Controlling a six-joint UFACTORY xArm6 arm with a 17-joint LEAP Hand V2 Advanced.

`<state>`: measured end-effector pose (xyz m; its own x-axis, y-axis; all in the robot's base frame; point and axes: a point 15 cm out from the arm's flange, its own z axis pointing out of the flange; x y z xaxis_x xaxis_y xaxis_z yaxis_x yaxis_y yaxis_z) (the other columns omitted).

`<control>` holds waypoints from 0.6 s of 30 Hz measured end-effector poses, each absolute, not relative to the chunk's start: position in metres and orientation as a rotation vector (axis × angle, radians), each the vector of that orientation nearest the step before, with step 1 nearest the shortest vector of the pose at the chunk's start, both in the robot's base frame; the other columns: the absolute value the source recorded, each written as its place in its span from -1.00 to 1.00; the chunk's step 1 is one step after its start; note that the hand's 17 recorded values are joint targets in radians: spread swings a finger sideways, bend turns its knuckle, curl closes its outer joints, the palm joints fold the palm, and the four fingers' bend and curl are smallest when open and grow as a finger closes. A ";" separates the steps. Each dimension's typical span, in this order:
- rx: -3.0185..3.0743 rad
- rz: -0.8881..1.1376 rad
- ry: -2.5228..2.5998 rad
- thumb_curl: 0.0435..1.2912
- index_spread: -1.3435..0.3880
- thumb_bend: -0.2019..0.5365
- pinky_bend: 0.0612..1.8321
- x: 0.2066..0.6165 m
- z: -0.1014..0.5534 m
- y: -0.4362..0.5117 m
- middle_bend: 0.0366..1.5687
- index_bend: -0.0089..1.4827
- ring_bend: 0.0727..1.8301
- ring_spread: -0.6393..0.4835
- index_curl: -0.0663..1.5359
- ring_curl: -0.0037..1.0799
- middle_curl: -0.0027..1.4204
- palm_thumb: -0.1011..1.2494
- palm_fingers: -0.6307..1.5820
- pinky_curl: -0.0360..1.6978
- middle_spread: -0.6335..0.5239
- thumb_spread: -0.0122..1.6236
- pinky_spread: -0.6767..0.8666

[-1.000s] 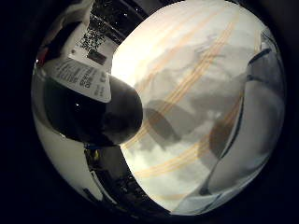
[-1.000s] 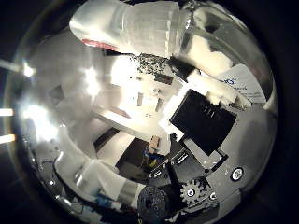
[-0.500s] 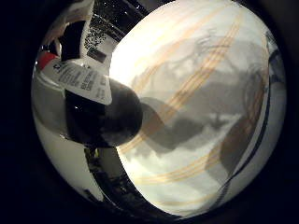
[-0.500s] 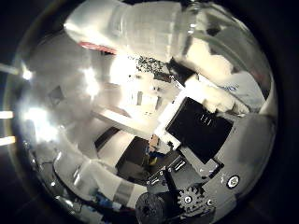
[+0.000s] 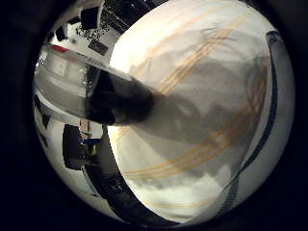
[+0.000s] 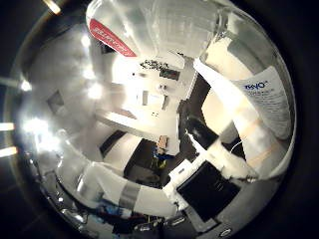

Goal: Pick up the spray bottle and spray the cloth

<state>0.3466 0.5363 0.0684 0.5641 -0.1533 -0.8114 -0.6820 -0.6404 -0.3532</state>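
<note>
Spray bottle (image 6: 164, 30) above striped cloth (image 5: 202, 120)

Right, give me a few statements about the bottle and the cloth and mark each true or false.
1. The cloth is white with orange stripes. True.
2. The spray bottle fills much of the thumb side view, so it is close to the palm. True.
3. The cloth is plain dark blue with no pattern. False: it is pale, with orange stripes and a thin dark line near one edge.
4. A shadow falls across the cloth. True.
5. The bottle is opaque black. False: its body is clear, with a red label and a white label.
</note>
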 end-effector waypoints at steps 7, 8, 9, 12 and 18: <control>-2.166 0.984 0.648 -0.31 0.09 -0.52 -0.57 0.356 0.082 0.527 -0.34 -0.63 -0.20 0.06 -0.29 -0.39 -0.49 0.26 -0.25 -0.17 0.09 0.28 0.28; -2.165 0.976 0.645 -0.32 0.09 -0.52 -0.58 0.360 0.088 0.525 -0.35 -0.64 -0.21 0.06 -0.30 -0.40 -0.49 0.26 -0.24 -0.18 0.09 0.28 0.30; -2.163 0.962 0.640 -0.32 0.09 -0.52 -0.59 0.365 0.095 0.524 -0.37 -0.65 -0.23 0.07 -0.31 -0.41 -0.50 0.25 -0.23 -0.20 0.09 0.29 0.32; -2.166 0.928 0.623 -0.33 0.11 -0.52 -0.62 0.373 0.111 0.519 -0.41 -0.69 -0.27 0.08 -0.34 -0.44 -0.51 0.23 -0.21 -0.25 0.09 0.29 0.37; -2.153 0.889 0.630 -0.34 0.12 -0.51 -0.68 0.385 0.133 0.506 -0.48 -0.74 -0.35 0.10 -0.38 -0.49 -0.52 0.23 -0.15 -0.35 0.09 0.29 0.39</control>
<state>0.3855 0.5061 0.1327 0.6439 -0.1611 -0.7480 -0.6519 -0.6272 -0.4261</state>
